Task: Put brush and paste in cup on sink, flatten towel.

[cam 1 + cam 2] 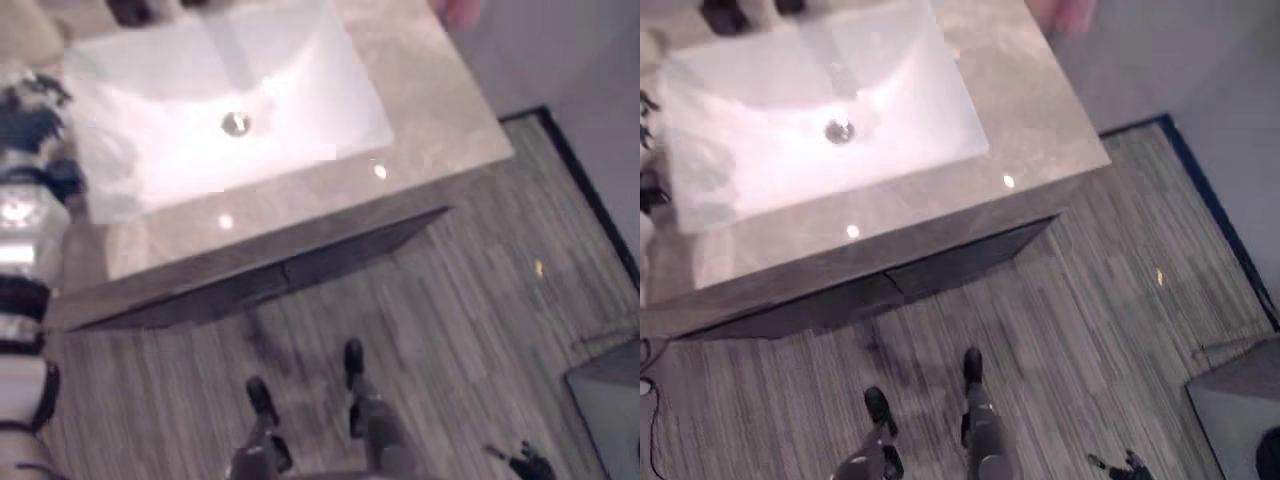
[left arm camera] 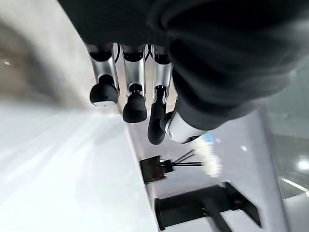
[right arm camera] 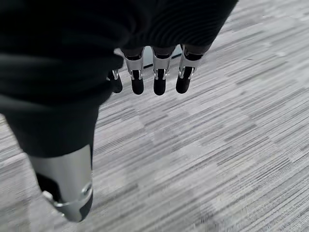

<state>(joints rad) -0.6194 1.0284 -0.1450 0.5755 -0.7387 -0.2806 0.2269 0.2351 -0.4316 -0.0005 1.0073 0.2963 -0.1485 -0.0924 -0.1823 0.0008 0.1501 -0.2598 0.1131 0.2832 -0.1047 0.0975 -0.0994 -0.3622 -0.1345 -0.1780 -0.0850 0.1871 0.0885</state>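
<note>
Grey striped floor (image 1: 1090,330) lay in front of the vanity. Beige marble-look tabletop (image 1: 420,90) framed a white rectangular sink basin (image 1: 200,100), landmark for everything below. Dark cabinet front (image 1: 300,268) ran under the tabletop edge nearest the robot. Round metal drain (image 1: 235,124) sat in the middle of the sink basin. A pinkish blurred shape (image 1: 458,12), too blurred to identify, sat at the far right corner of the tabletop, well apart from the sink basin.

Left hand (image 2: 145,92) hung over the white surface by the sink basin; its fingers (image 2: 135,104) were curled nearly shut, dark tips down, holding nothing. Past them, a black boxy fitting (image 2: 203,208) and a small dark square block (image 2: 153,169) with thin black stems lay on the white surface, and a white fluffy-tipped item (image 2: 208,159) with a bit of blue lay at the end of the stems. Could not tell if that was the brush. Could not make out paste, cup or towel from these views.

Right hand (image 3: 63,72) hung over the floor, well away from the sink basin; fingers (image 3: 159,77) straight, thumb (image 3: 67,188) apart, empty.
</note>
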